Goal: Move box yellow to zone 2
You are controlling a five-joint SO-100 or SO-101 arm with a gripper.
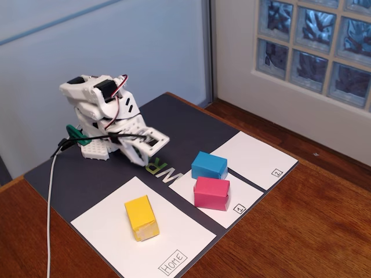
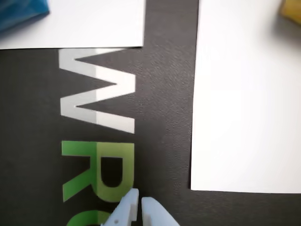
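The yellow box (image 1: 141, 217) lies on the large white sheet marked "Home" (image 1: 110, 231) at the front of the fixed view. In the wrist view only its corner (image 2: 292, 12) shows, at the top right. Zone 2 (image 1: 255, 159), a white sheet with a small boxed "2", lies bare at the right end of the dark mat. My gripper (image 1: 144, 157) hangs low over the mat's green and white lettering, well behind the yellow box. Its fingertips (image 2: 139, 203) stand shut with nothing between them.
A blue block (image 1: 209, 165) and a pink block (image 1: 211, 193) sit on the sheet marked "1" (image 1: 235, 209), between Home and zone 2. The blue block's edge (image 2: 21, 12) shows in the wrist view. The dark mat (image 1: 179, 124) lies on a wooden table. A white cable (image 1: 50, 208) runs along the left.
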